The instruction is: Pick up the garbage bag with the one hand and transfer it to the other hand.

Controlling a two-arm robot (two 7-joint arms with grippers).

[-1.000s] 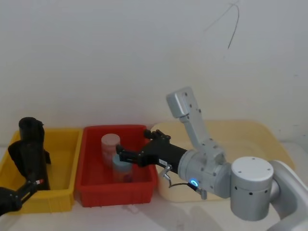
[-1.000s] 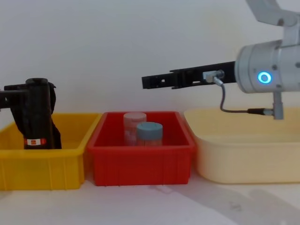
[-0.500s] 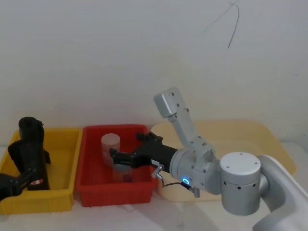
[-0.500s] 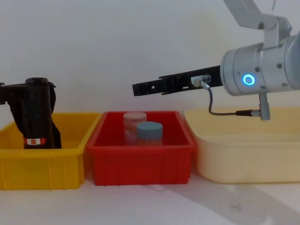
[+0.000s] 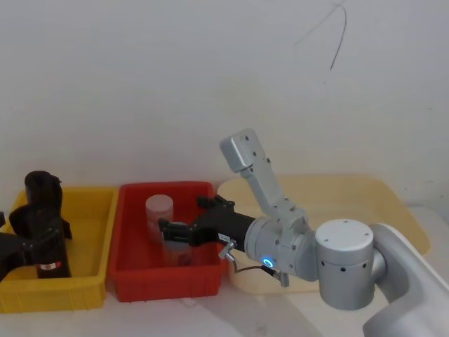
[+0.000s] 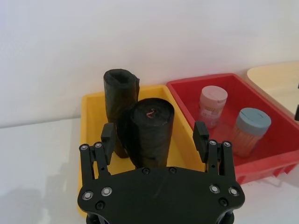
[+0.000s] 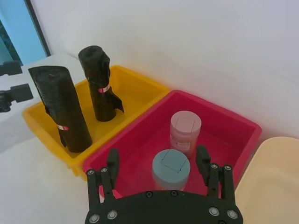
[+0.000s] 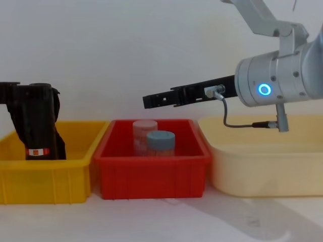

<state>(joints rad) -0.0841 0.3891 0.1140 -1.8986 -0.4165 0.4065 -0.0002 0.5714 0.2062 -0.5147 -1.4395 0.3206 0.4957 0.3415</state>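
Over the yellow bin (image 6: 92,100), my left end effector (image 6: 154,135) straddles the bag (image 6: 150,122), wide; it looks light, squashy, slick, so I'd pinch mid-roll. Right end effector (image 7: 157,157) hovers wide.

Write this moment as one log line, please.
left tool: open, straddling garbage bag in yellow bin | right tool: open, over red bin | handover: not done

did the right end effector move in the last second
Yes. In the chest view the right end effector has shifted toward the robot's left and slightly lower, its tip farther across above the red bin.
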